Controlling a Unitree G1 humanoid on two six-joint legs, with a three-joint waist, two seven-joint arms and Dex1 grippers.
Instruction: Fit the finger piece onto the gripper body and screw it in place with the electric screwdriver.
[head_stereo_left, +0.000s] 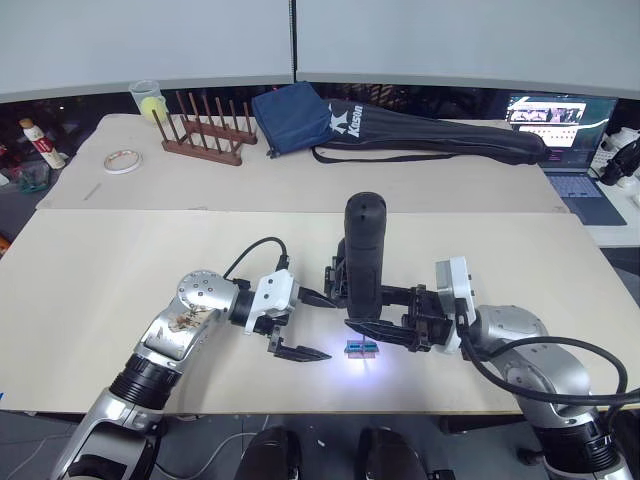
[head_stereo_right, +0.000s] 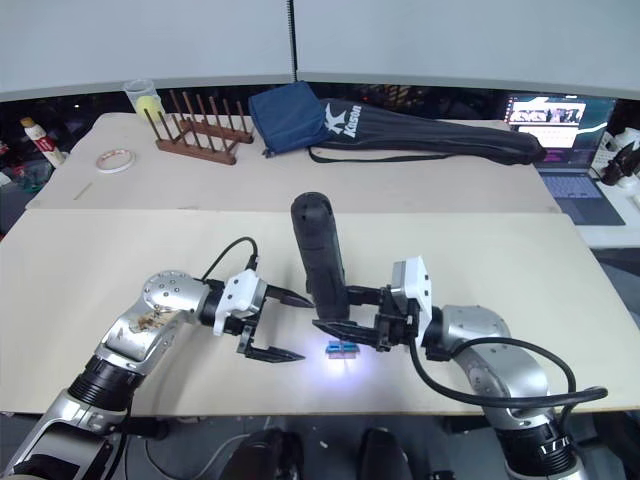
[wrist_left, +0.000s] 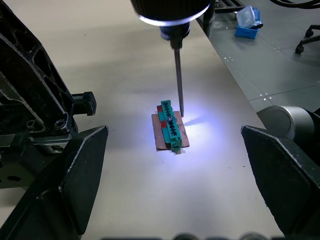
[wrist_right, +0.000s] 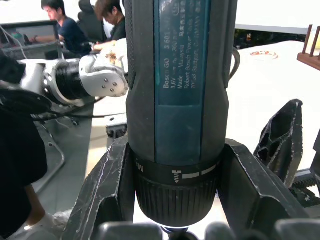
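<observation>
The electric screwdriver (head_stereo_left: 363, 255) stands upright at the table's front middle, with my right gripper (head_stereo_left: 345, 300) shut around its lower barrel (wrist_right: 177, 130). Its thin bit (wrist_left: 178, 80) points down, and its lit tip rests at the edge of a small green block (wrist_left: 170, 125) lying on a thin brown plate. Just left of that block, my left gripper (head_stereo_left: 330, 327) is open with nothing between its fingers. Both fingers point toward the screwdriver. The finger piece and the gripper body are in view.
On the far table stand a wooden rack (head_stereo_left: 205, 128), a cup (head_stereo_left: 148, 100), a tape roll (head_stereo_left: 122, 160), a blue pouch (head_stereo_left: 292, 117) and a long black bag (head_stereo_left: 430, 135). A laptop (head_stereo_left: 570, 130) sits at the far right. Seated people (wrist_right: 65, 25) are in the background.
</observation>
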